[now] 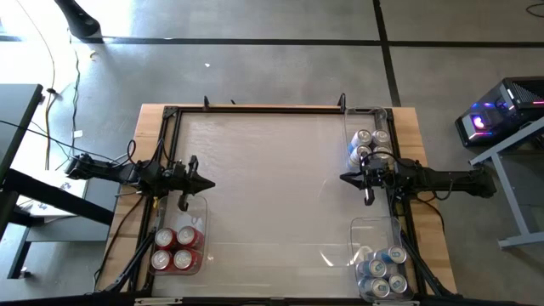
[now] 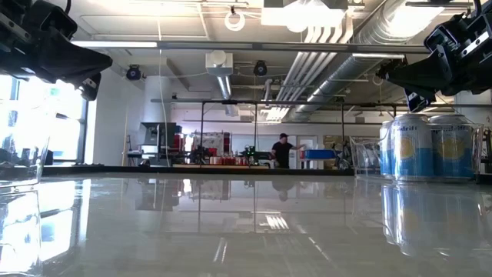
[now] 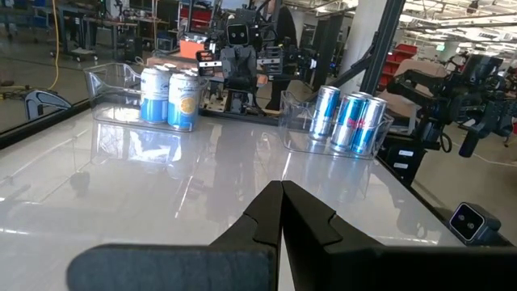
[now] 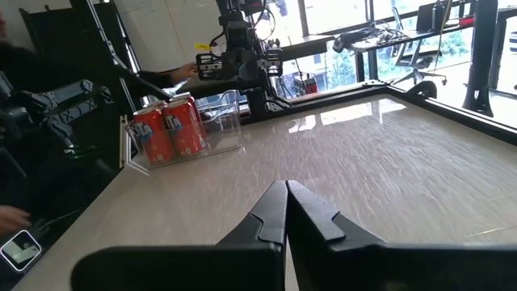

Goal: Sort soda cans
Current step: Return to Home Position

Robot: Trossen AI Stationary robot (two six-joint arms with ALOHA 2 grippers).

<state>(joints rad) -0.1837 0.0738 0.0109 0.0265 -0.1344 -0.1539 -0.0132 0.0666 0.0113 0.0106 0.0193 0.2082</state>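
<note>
Red soda cans stand upright in a clear bin at the table's near left; the right wrist view shows them too. Silver-blue cans fill a bin at the near right. Pale blue-and-silver cans stand in a far-right bin. My left gripper hovers shut beyond the red cans' bin, holding nothing. My right gripper hovers shut between the two right-hand bins, also holding nothing.
The glossy table top stretches between the two grippers. A dark frame runs along the far edge and sides. The clear bins have low walls. A person stands far off in the room behind.
</note>
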